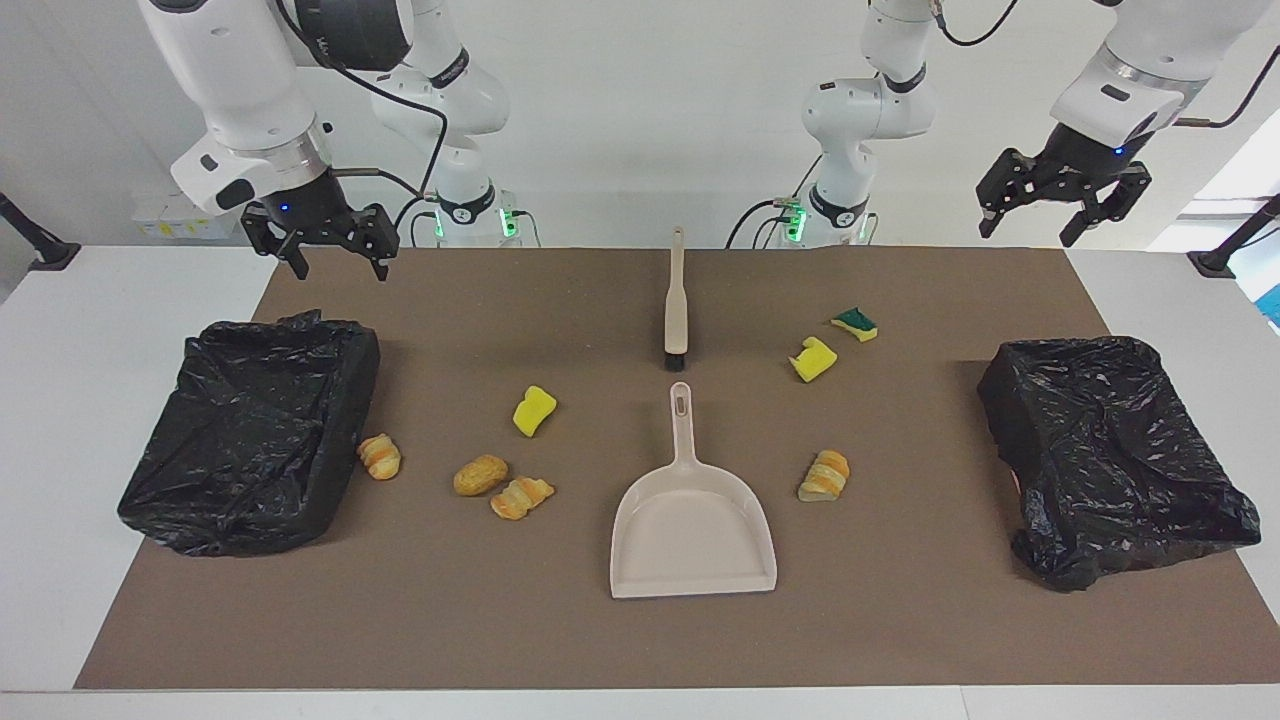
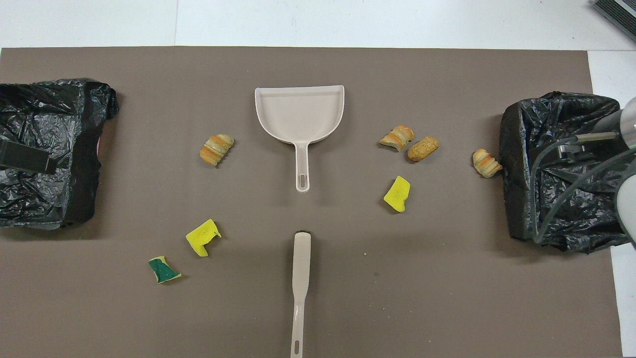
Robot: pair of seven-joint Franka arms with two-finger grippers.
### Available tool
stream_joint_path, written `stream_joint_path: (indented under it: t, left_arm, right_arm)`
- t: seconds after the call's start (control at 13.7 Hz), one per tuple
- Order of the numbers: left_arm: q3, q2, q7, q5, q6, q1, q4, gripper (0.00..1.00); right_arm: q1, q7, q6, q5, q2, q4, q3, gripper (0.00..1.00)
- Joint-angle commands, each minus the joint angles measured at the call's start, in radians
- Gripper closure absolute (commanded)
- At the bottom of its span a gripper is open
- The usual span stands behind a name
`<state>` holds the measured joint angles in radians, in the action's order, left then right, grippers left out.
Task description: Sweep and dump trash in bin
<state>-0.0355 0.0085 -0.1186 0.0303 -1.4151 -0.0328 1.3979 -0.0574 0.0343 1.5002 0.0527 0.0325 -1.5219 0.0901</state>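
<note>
1. Dustpan point(image 1: 693, 520) lies farthest from where I stand, flat on the brown mat point(image 1: 640, 640) that covers the counter, its mouth away from me and its handle pointing at the robots.
2. Brush point(image 1: 676, 295) continues that same line, bristles just short of the dustpan handle, grip end toward the robots.
3. Trash point(image 1: 481, 475) is scattered on both flanks. Toward the right arm's end lie three pastries and one yellow sponge, one pastry just beside the bin point(image 1: 250, 430). Toward the left arm's end lie one pastry and two sponges, one green-faced.
4. A second lined bin point(image 1: 1115, 455) sits at the left arm's end.
5. Right tool point(image 1: 328, 250) hangs over the mat's edge near its bin, fingers spread and empty. Left tool point(image 1: 1062, 205) is raised above its own corner, likewise spread and empty.
6. Risks, as I judge them: light sponges may skid or tumble ahead of the bristles, the unheld dustpan may slide away, and the pastry by the bin may wedge against the liner.
</note>
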Motion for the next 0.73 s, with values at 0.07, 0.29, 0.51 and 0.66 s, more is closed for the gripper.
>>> stream_joint_path:
  t: [0.07, 0.29, 0.51, 0.66]
  left_arm:
    - [0.003, -0.033, 0.01, -0.007, 0.001, -0.009, 0.039, 0.0]
    - [0.002, -0.033, 0.01, -0.007, 0.002, -0.009, 0.039, 0.0]
    - [0.002, -0.033, 0.01, -0.007, 0.002, -0.009, 0.039, 0.0]
    - [0.002, -0.033, 0.01, -0.007, 0.004, -0.009, 0.039, 0.0]
  right_arm:
    - [-0.013, 0.03, -0.026, -0.024, -0.028, -0.015, 0.0, 0.0]
    - [-0.013, 0.021, -0.015, -0.024, -0.026, -0.015, 0.0, 0.0]
    - [-0.002, 0.021, -0.02, -0.025, -0.029, -0.018, 0.003, 0.0]
    - [-0.012, 0.021, -0.02, -0.024, -0.029, -0.018, 0.002, 0.0]
